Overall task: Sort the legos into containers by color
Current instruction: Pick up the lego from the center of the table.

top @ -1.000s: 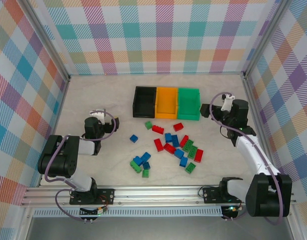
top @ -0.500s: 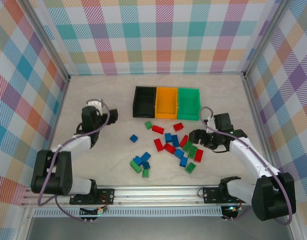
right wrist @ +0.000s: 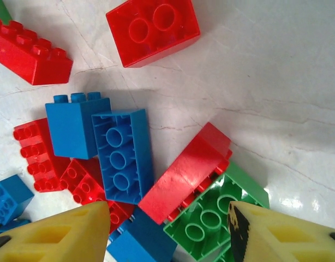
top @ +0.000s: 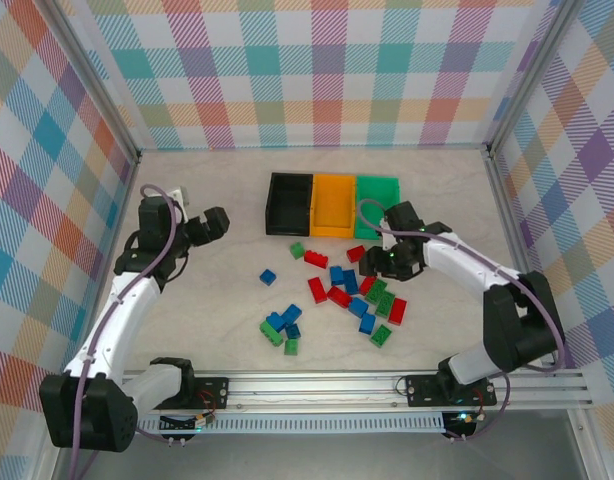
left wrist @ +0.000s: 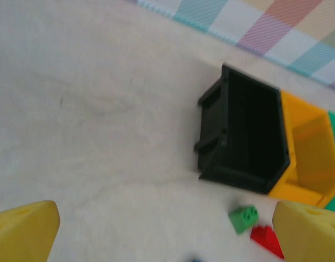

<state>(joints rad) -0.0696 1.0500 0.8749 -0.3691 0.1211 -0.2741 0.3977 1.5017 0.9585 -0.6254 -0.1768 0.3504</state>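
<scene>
The containers stand in a row at the back: black, orange, green. Red, blue and green legos lie scattered in front of them. My right gripper is low over the pile's right end, open. Its yellow fingers straddle a red brick on its side, an upturned green brick and a blue one, touching none that I can see. My left gripper hovers wide open left of the black bin, with nothing between its fingers.
A small green brick and a red one lie just in front of the black bin. A blue and green cluster sits nearer the front. The orange bin adjoins the black one. Checked walls close in the table.
My right arm has swung from beside the green bin down onto the pile, and its jaws have narrowed. My left arm has risen and shifted back and left, still wide open.
</scene>
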